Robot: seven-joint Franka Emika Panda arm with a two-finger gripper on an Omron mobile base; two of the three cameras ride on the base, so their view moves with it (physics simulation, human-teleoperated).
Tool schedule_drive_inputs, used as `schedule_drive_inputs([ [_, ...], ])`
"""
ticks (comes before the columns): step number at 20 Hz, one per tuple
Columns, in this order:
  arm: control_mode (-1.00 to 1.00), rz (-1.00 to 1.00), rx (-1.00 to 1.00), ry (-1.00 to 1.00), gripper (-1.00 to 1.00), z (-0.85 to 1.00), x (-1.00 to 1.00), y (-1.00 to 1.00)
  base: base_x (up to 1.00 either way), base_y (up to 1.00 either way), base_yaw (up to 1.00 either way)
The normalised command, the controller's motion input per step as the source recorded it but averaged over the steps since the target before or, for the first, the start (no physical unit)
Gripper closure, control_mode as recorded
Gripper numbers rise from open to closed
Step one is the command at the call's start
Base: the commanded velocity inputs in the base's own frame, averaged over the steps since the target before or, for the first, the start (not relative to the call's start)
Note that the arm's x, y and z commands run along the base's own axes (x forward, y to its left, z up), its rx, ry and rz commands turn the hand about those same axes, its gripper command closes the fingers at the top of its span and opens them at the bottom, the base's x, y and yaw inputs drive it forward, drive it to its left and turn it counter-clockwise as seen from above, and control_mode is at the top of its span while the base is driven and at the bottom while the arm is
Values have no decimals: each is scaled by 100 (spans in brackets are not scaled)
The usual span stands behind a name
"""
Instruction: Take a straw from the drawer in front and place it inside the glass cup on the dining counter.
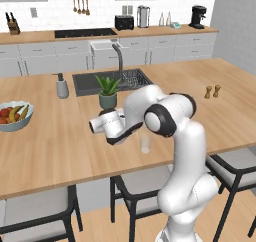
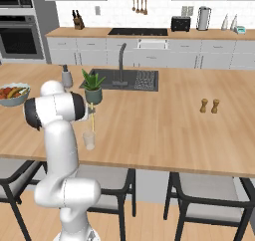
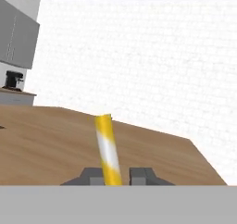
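The gripper (image 3: 113, 176) is clamped on the straw (image 3: 107, 149), which sticks out from between the two fingers, yellow with a pale streak. Seen from the right, the straw (image 2: 92, 118) stands upright just above the glass cup (image 2: 89, 140), near the front edge of the dining counter (image 2: 164, 120), before the potted plant (image 2: 92, 87).

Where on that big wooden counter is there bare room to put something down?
Widest bare stretch: between the glass cup and the salt and pepper shakers. Also bare between the fruit bowl and the potted plant. Crowded around plant, sink and cup, near the straw-holding gripper.
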Motion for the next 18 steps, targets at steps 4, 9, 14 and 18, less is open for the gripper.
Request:
schedule_drive_inputs([
  [4,-100,0,9,-20,100,1,-68,-31,0,0,0],
  [9,-100,0,7,-29,100,46,-37,-18,0,0,0],
  [14,-100,0,3,-23,100,59,-6,0,0,0,0],
  [18,-100,0,0,-1,100,7,-66,-2,0,0,0],
])
